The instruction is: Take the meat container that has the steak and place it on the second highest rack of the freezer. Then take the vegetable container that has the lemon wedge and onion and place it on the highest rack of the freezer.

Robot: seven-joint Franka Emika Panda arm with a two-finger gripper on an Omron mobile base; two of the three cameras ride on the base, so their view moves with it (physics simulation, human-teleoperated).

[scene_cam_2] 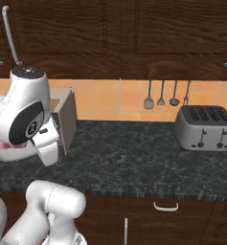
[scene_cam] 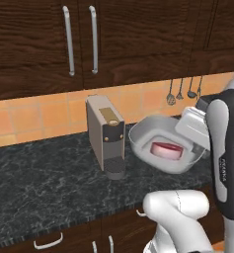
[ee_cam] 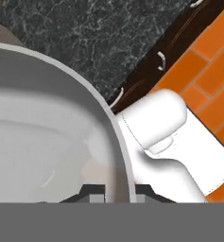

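- Coffee machine (scene_cam: 107, 134) upright on the dark marble counter (scene_cam: 34, 180), left.
- Toaster (scene_cam_2: 204, 127) far right.
- Utensils (scene_cam_2: 166, 95) hang on the orange tiled wall (scene_cam_2: 117, 100).

A grey oval container (scene_cam: 160, 140) hangs tilted above the counter beside the coffee machine (scene_cam: 106, 136), with the red steak (scene_cam: 167, 149) inside.

1. The left base view is looking forward and down from behind the arm's left side, facing the black counter (scene_cam: 39, 183) and coffee machine (scene_cam: 106, 136).
2. The right base view is facing the same counter from the right, taking in the toaster (scene_cam_2: 204, 127) farther right.
3. The hand view is sitting very near the grey container (ee_cam: 47, 132), looking down past its rim.
4. Both base views are sharing the hanging utensils (scene_cam: 183, 91).
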